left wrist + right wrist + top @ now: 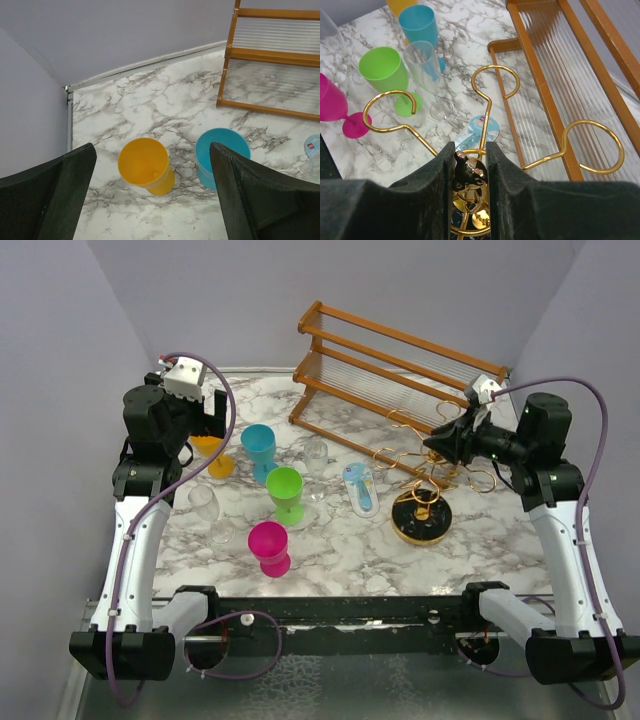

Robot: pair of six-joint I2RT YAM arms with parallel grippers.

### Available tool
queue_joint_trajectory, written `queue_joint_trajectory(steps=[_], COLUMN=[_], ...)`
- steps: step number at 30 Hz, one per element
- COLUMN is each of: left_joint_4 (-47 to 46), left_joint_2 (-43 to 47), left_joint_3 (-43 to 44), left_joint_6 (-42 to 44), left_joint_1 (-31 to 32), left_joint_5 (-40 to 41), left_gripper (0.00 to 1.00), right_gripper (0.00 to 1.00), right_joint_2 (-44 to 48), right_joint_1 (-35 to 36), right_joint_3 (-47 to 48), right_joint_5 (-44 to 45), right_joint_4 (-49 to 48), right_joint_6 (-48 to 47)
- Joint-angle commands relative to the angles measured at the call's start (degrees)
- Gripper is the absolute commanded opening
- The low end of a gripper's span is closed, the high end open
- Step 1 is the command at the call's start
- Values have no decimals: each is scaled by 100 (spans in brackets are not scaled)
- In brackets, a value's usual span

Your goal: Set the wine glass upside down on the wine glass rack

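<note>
The gold wire wine glass rack point(421, 517) stands on its round black base at the right of the marble table. My right gripper point(438, 445) is shut on the rack's gold top knob point(470, 170); its looped arms point(495, 80) fan out beyond the fingers. A clear wine glass point(316, 458) stands upright at mid table, also in the right wrist view point(426, 67). A second clear glass point(204, 504) stands at the left. My left gripper point(208, 430) is open and empty above an orange goblet point(145, 164).
A blue goblet point(259, 446), a green one point(285, 490) and a pink one point(268, 543) stand around the middle. A blue-and-white packet point(360, 488) lies beside the gold rack. A brown wooden slatted rack point(400, 370) stands at the back.
</note>
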State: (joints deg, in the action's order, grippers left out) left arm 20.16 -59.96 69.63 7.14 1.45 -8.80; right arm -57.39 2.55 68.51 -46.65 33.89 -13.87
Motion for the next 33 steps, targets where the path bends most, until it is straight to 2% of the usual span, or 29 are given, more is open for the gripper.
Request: queue_joint_trajectory(steps=[1, 19, 24, 33], left_joint_4=[-173, -238, -237, -234], left_joint_2=[52, 92, 109, 123], left_joint_3=[-32, -139, -140, -159], left_joint_6=[-6, 26, 31, 57], left_joint_1=[-40, -40, -40, -40], left_joint_5=[-160, -179, -192, -245], left_gripper=[99, 99, 99, 99], right_gripper=[1, 1, 1, 31], right_joint_2=[20, -232, -184, 7], right_joint_1=[18, 68, 79, 79], right_joint_3=[99, -527, -589, -464], right_joint_5=[-592, -1483, -1295, 82], right_joint_4=[-825, -2166, -1894, -1100], right_joint_6=[240, 909, 529, -191])
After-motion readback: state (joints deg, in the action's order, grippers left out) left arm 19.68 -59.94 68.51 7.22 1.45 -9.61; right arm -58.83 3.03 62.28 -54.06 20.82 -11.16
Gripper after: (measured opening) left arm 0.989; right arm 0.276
